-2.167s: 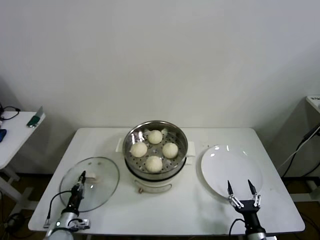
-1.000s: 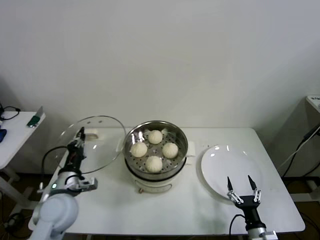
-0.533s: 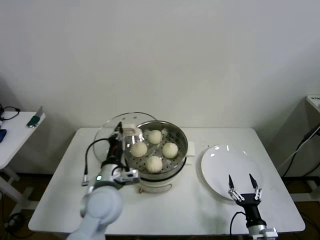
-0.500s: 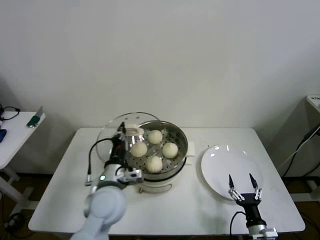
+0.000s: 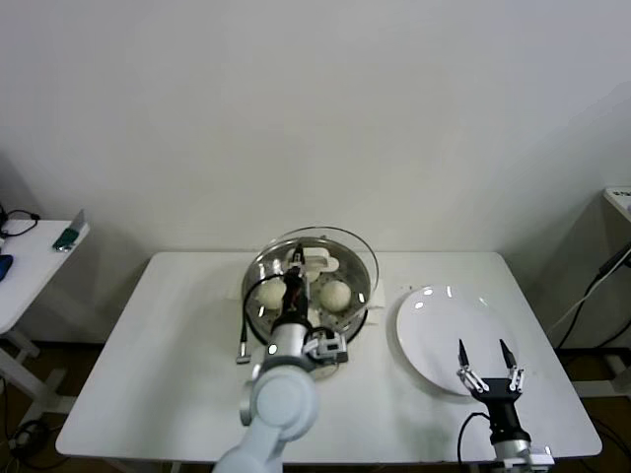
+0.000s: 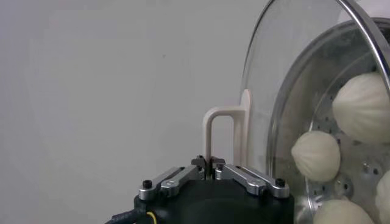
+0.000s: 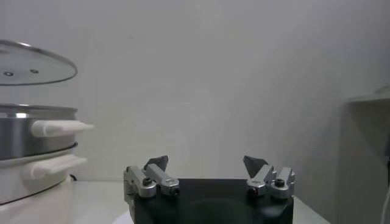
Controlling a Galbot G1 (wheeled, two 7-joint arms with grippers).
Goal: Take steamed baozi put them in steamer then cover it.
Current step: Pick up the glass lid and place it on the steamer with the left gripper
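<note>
The steamer (image 5: 252,302) stands mid-table with the steamed baozi (image 5: 335,293) in its perforated tray; two buns show clearly in the head view and the rest are hidden by my left arm and the cover. My left gripper (image 5: 294,268) is shut on the cream-white bar handle (image 6: 210,131) of the glass cover (image 5: 340,251). It holds the cover slightly tilted just above the pot, with a gap over the rim in the right wrist view (image 7: 30,64). Baozi (image 6: 315,155) show through the glass. My right gripper (image 5: 485,363) is open and empty at the plate's near edge.
A flat white plate (image 5: 444,330) lies to the right of the steamer. The white table (image 5: 168,345) has bare room to the steamer's left. A small side table (image 5: 30,266) stands at the far left. The steamer's side handles (image 7: 58,128) stick out toward the plate.
My left gripper lifted the cover off the table at the left and carried it right, until it now hangs over the steamer. The right gripper stayed by the plate.
</note>
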